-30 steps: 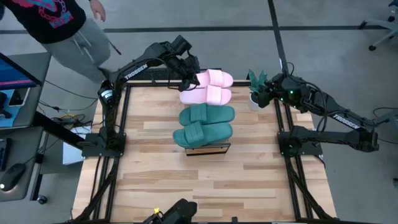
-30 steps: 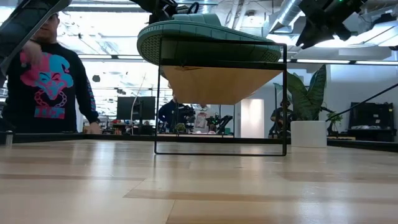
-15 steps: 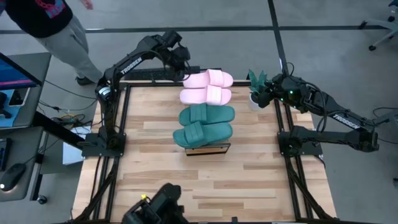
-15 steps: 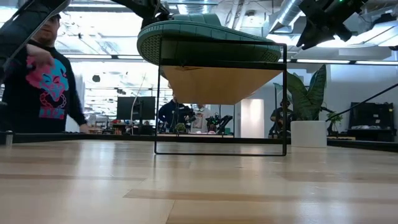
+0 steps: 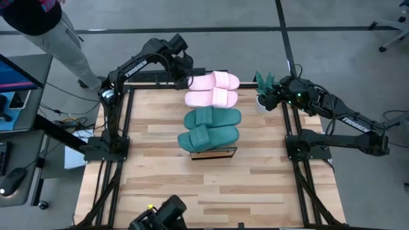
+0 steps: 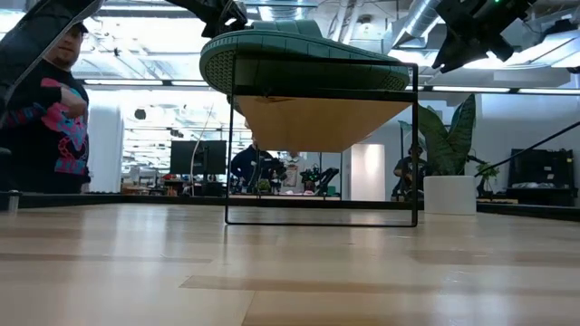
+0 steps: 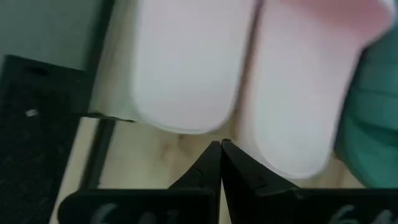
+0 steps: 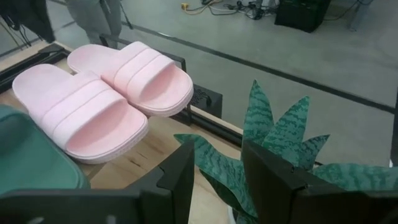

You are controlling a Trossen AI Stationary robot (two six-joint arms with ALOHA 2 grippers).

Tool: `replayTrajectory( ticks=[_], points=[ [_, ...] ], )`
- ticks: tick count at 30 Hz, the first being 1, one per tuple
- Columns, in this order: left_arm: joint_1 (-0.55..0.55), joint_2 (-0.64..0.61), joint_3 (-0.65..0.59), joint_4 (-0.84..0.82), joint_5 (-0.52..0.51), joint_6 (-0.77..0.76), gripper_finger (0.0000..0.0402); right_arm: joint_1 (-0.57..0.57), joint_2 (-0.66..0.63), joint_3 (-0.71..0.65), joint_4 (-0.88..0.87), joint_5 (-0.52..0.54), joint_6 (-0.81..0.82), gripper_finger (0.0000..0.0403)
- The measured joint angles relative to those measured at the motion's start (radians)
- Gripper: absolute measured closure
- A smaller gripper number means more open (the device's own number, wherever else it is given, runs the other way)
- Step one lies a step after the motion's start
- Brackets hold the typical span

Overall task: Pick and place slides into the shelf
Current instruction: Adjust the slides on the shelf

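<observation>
Two light pink slides (image 5: 213,89) and two dark teal slides (image 5: 209,128) lie side by side across the top of the shelf (image 5: 214,153), soles on its plank. The shelf stands mid-table, one black-framed end showing nearest the front edge. In the low view a teal slide (image 6: 299,50) tops the shelf's frame (image 6: 322,145). My left gripper (image 5: 185,71) is shut and hovers just off the pink slides' left ends (image 7: 186,93), fingertips (image 7: 221,149) over bare wood. My right gripper (image 8: 217,177) is open, raised at the far right beside a potted plant.
The potted plant (image 5: 262,86) stands at the table's far right corner, its leaves (image 8: 273,134) close before my right gripper. A person (image 6: 54,100) stands beyond the far left corner. Bare wood tabletop (image 5: 160,185) lies in front of the shelf and on both its sides.
My left gripper has drawn back from the pink slides' left ends toward the table's far left corner, tipping and rolling at the wrist, and stays shut. The slides have not moved. The person at the far left has stepped farther away.
</observation>
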Motion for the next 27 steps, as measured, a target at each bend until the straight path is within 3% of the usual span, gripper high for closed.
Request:
replayTrajectory(
  ticks=[14,27],
  points=[
    [-0.043,-0.018,-0.12,0.005,-0.097,0.084,0.0401,0.0,0.0,0.0,-0.022,0.0,0.0,0.0274],
    [-0.029,-0.078,-0.143,0.035,-0.054,0.15,0.0401,0.0,0.0,0.0,-0.023,0.0,-0.005,0.0274]
  ],
)
